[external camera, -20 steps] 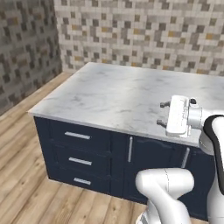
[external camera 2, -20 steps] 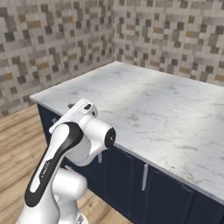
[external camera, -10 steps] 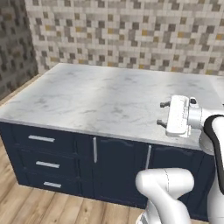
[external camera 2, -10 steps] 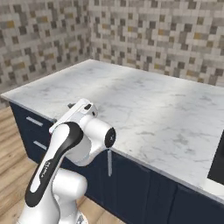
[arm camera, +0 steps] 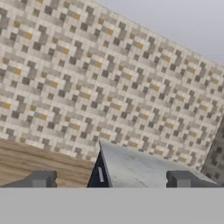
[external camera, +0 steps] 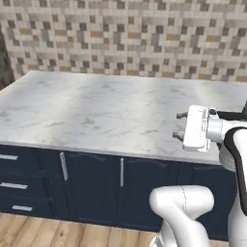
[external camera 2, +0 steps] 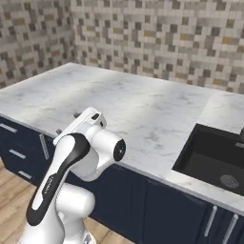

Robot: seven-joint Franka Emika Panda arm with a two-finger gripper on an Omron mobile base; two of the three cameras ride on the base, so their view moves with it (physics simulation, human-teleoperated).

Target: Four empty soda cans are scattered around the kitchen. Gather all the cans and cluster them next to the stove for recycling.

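Two fingers (external camera: 180, 116) spread; gripper (external camera: 177, 126) lies level, pointing left along counter (external camera: 96, 111).

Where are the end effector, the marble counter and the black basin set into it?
end effector (external camera: 179, 126): left base view, midway between its two dark fingertips.
marble counter (external camera: 96, 113): left base view, bare top surface.
black basin (external camera 2: 209, 155): right base view, its dark inner floor.

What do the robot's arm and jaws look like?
The arm is glossy white with rounded links, a black stripe along one link and a dark round joint cap. The gripper has a boxy white hand and two small dark grey square fingertips.
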